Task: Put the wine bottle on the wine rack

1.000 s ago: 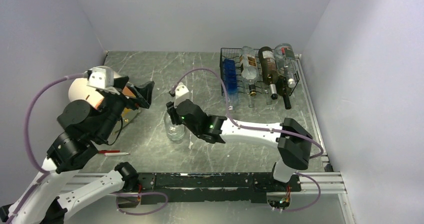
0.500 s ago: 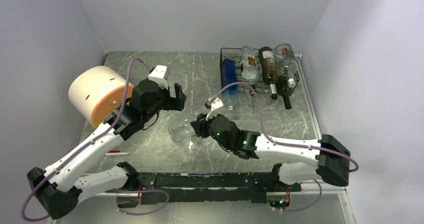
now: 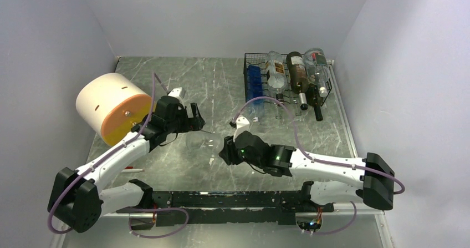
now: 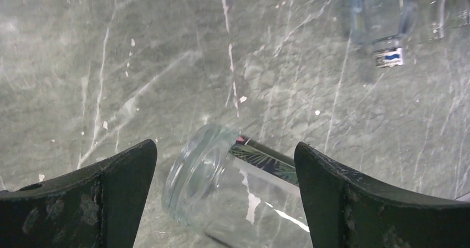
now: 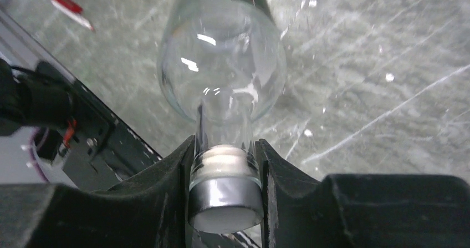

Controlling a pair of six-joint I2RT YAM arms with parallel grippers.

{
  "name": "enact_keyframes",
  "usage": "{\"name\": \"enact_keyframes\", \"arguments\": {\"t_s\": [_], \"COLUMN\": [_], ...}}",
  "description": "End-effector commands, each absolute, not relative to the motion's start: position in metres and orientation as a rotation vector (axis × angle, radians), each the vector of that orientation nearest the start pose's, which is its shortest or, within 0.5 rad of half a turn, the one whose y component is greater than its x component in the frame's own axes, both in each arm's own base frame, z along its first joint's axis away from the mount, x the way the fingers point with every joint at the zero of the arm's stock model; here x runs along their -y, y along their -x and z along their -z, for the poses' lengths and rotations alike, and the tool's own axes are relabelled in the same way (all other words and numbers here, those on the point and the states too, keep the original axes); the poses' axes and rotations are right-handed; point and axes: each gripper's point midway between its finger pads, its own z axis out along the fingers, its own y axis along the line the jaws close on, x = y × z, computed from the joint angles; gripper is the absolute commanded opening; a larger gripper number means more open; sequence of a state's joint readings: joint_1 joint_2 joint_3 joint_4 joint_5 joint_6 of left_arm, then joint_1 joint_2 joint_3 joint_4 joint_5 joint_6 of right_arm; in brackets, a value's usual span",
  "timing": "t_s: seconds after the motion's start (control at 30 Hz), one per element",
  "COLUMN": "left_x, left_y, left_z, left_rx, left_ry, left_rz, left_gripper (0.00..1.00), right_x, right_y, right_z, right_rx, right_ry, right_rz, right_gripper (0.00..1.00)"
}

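Note:
A clear glass wine bottle [image 3: 202,142] with a silver cap hangs roughly level just above the middle of the table, base to the left. My right gripper [image 3: 227,149] is shut on its neck; in the right wrist view the fingers [image 5: 183,165] clamp the neck just above the cap [image 5: 224,195], and the bottle's body [image 5: 221,65] stretches away. My left gripper [image 3: 194,117] stands open just behind the bottle's base. In the left wrist view the base [image 4: 194,176] lies between the wide-apart fingers [image 4: 111,198], touching neither. The black wire wine rack [image 3: 327,84] stands at the back right.
Several bottles lie in the rack: a blue one [image 3: 255,84], clear ones [image 3: 275,70] and a dark one [image 3: 299,79]. A cream and orange drum [image 3: 113,106] sits at the left. A red and white pen [image 3: 126,168] lies near the front rail [image 3: 221,199]. Walls close three sides.
The right gripper has turned the slanting bottle so its neck points right and drawn it nearer. The left arm has swung from the drum across to the bottle's base, still open.

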State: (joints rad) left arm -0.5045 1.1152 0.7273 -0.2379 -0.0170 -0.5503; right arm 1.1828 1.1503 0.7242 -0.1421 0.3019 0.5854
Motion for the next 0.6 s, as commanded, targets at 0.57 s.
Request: {"name": "enact_keyframes", "arguments": {"t_s": [0.57], "left_x": [0.206], "left_y": [-0.280], "left_z": [-0.102], "left_rx": [-2.360], "left_ry": [0.005], "left_rz": [0.775], "left_gripper": [0.92], "right_x": [-0.282], "right_y": [-0.142], "right_z": [-0.055], "right_rx": [-2.449], "right_ry": [0.813], "right_rz": [-0.449], "right_gripper": [0.00]}}
